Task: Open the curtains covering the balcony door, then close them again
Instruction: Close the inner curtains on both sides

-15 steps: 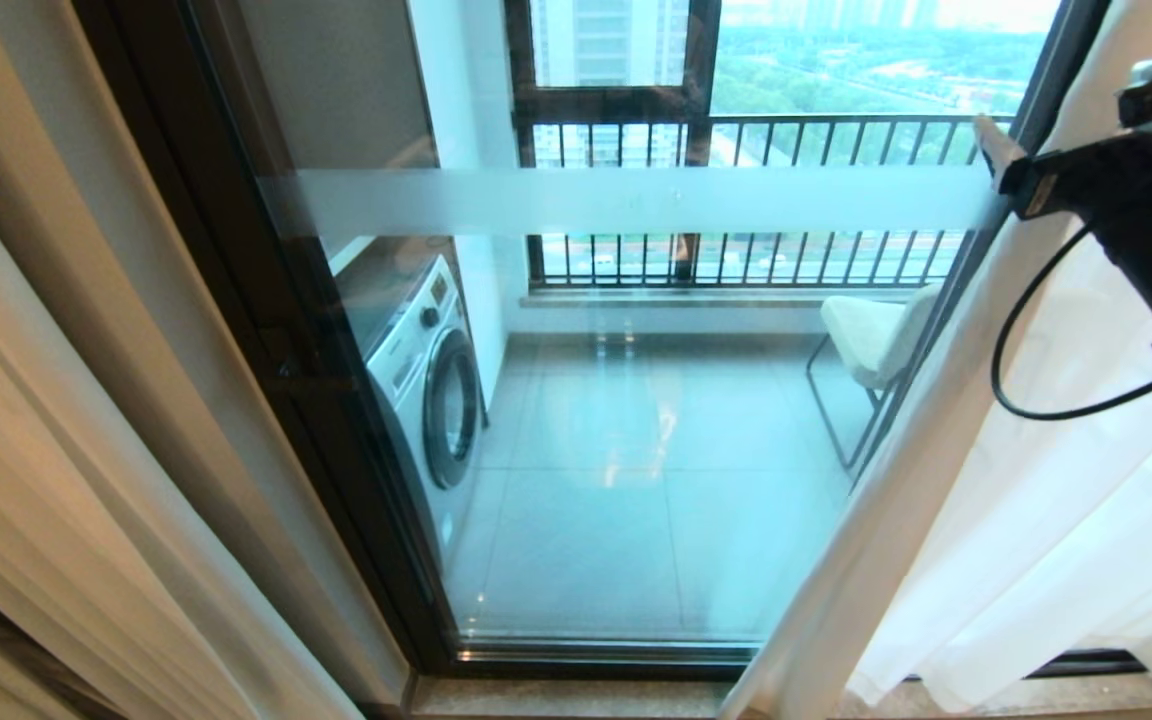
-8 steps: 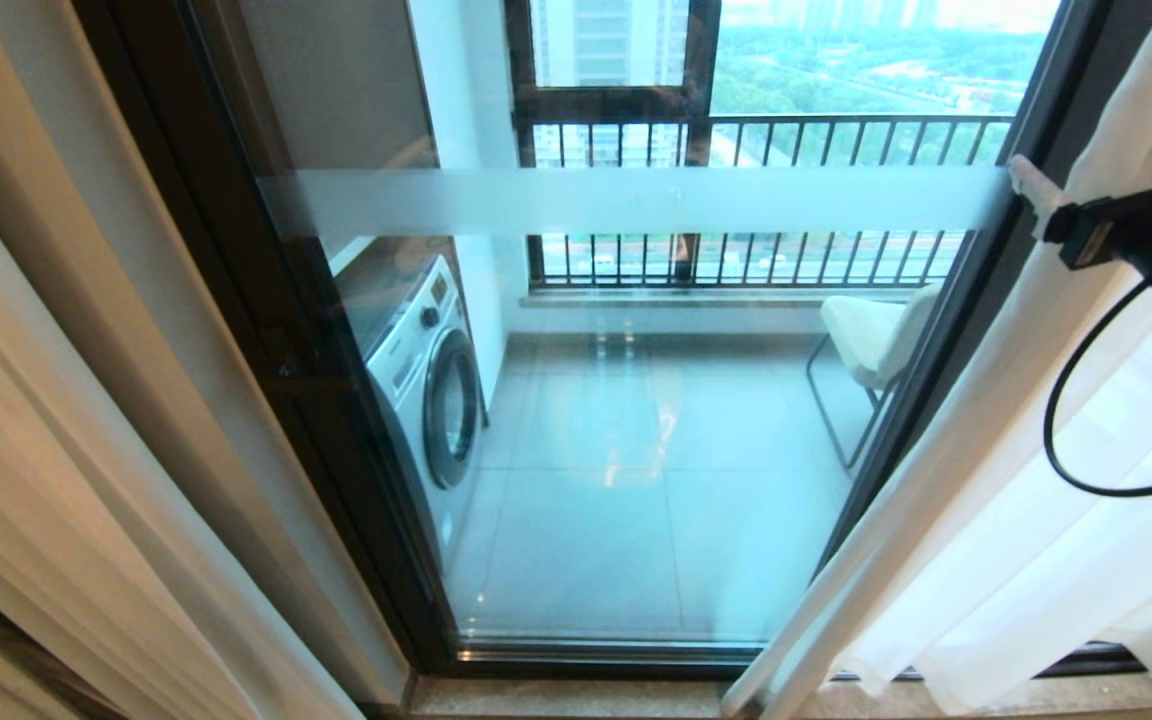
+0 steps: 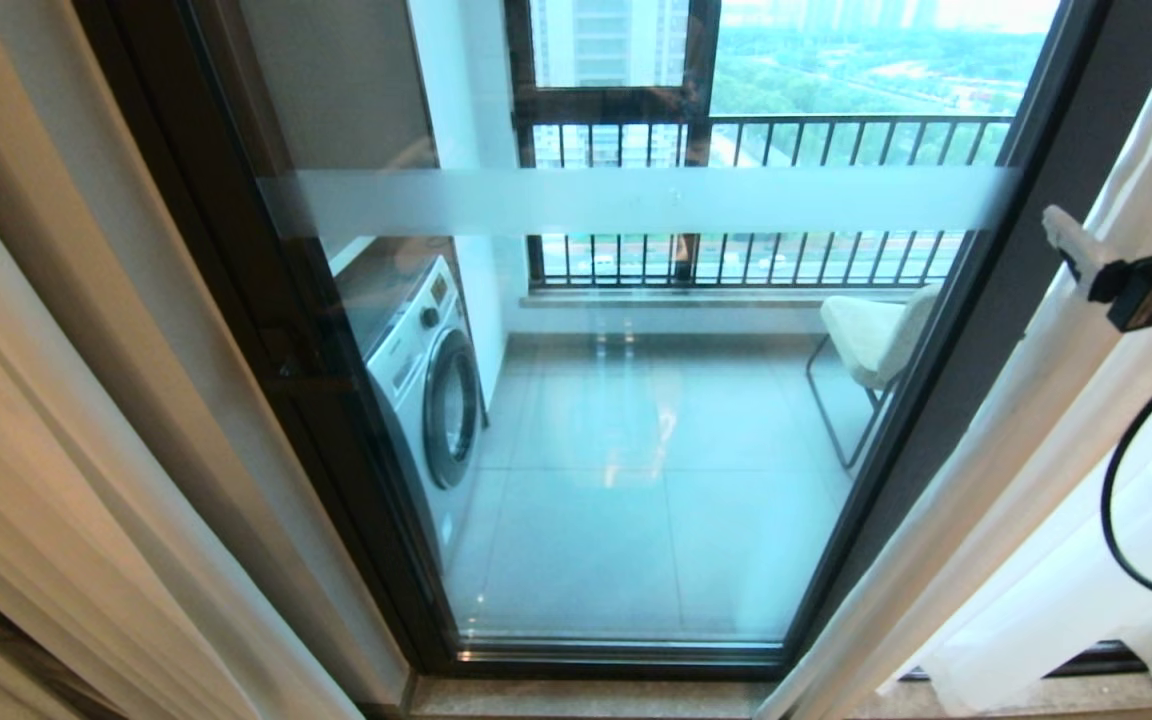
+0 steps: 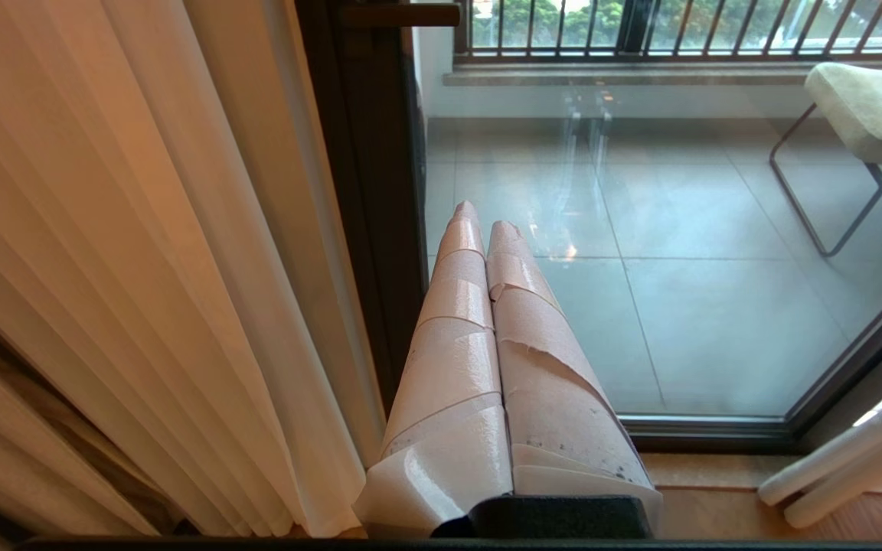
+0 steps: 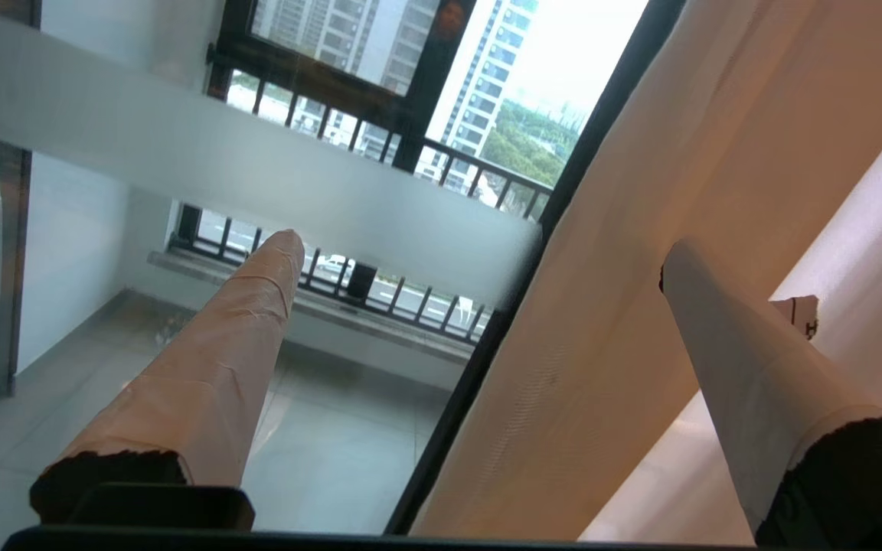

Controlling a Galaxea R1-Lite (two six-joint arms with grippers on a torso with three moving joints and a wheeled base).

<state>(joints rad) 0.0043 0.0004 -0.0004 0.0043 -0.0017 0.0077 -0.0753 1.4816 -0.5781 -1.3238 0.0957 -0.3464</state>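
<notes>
The balcony door (image 3: 636, 470) fills the middle of the head view, clear glass with a frosted stripe (image 3: 636, 200) in a dark frame (image 3: 986, 330). The sheer white curtains (image 3: 1016, 480) hang bunched at the right, leaving the glass bare. My right gripper (image 3: 1126, 195) is at the right edge at stripe height, open. In the right wrist view its taped fingers (image 5: 242, 337) stand wide apart around the curtain's (image 5: 640, 153) leading fold, with no grip on it. My left gripper (image 4: 483, 222) is shut on nothing, parked low by the door's left frame.
Pale pleated drapes (image 3: 86, 400) hang along the left side. Behind the glass are a washing machine (image 3: 431, 380), a chair with a white cushion (image 3: 871, 335) and a black railing (image 3: 786, 135). A stone sill (image 3: 586, 695) runs under the door.
My right gripper has moved right and downward in the head view. The sheer curtain's edge has slid right with it, uncovering the door's right frame. The left arm has not moved.
</notes>
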